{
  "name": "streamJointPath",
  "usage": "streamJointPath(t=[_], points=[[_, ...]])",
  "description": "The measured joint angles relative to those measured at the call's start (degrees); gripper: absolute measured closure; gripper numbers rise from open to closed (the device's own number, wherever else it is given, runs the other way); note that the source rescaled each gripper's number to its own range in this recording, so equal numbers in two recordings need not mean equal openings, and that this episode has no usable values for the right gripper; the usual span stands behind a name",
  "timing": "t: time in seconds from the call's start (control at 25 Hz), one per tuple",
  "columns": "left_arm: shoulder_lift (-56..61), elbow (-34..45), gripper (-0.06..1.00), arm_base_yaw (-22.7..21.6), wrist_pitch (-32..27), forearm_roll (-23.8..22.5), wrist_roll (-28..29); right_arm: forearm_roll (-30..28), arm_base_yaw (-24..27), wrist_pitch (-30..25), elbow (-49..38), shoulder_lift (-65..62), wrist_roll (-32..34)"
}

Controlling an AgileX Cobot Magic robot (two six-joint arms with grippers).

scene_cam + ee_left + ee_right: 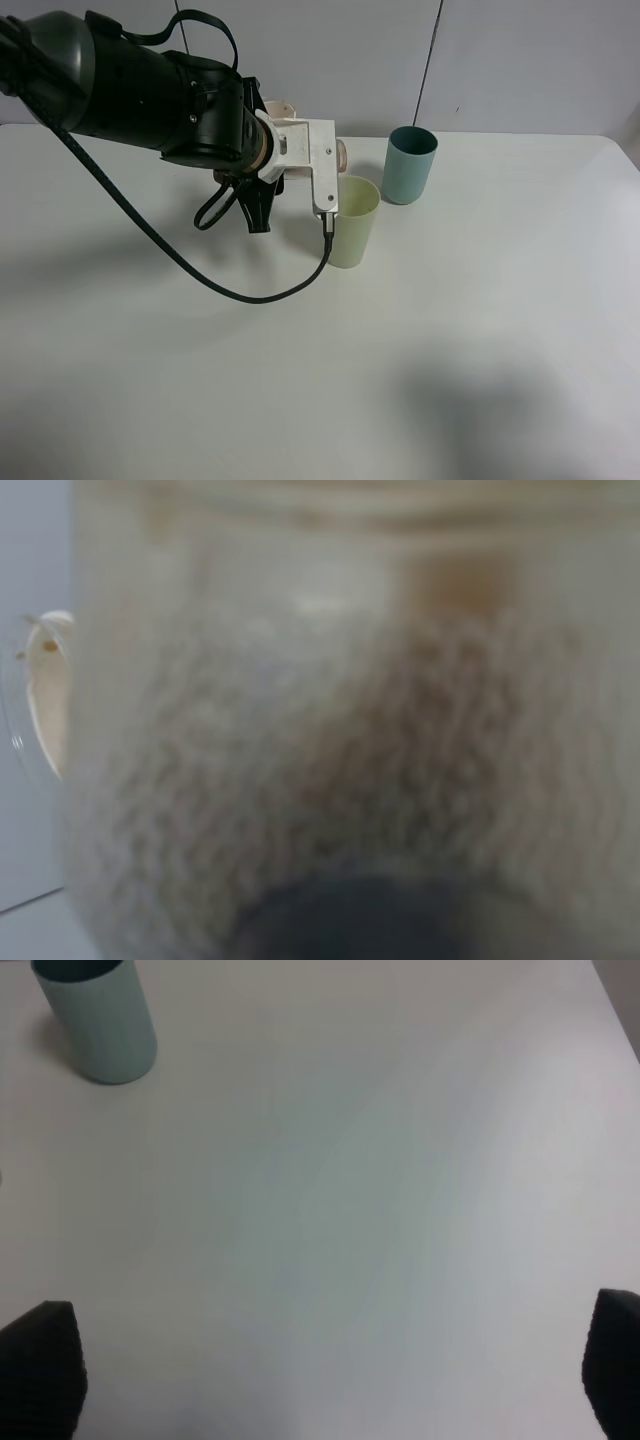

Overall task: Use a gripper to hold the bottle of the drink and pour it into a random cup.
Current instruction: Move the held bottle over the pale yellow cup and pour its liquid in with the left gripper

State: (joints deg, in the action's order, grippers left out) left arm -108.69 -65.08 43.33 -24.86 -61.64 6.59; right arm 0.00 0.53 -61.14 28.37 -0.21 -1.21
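bottle [342,156] | long axis near horizontal, neck pointing right toward cup [352,236] | left fingers [312,160] clamped on bottle | right fingers [40,1365] wide apart

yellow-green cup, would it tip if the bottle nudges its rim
Likely: the yellow-green cup is tall and narrow-based, so a rim knock could topple it. It looks like thin plastic, probably light, sliding easily on the smooth table.

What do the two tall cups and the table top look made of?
The yellow-green cup is probably plastic: thin rim, pale matte wall. The teal cup is probably plastic too: opaque, smooth, even colour. The table is white and smooth with a soft sheen; whether it is laminate or painted board, I cannot tell.
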Motion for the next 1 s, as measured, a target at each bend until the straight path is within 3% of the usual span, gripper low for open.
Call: streamJointPath(t=[1.0], points=[[0.00, 0.00, 0.93, 0.75, -2.42, -8.30, -0.02, 0.00, 0.00, 0.00, 0.00, 0.00, 0.00]])
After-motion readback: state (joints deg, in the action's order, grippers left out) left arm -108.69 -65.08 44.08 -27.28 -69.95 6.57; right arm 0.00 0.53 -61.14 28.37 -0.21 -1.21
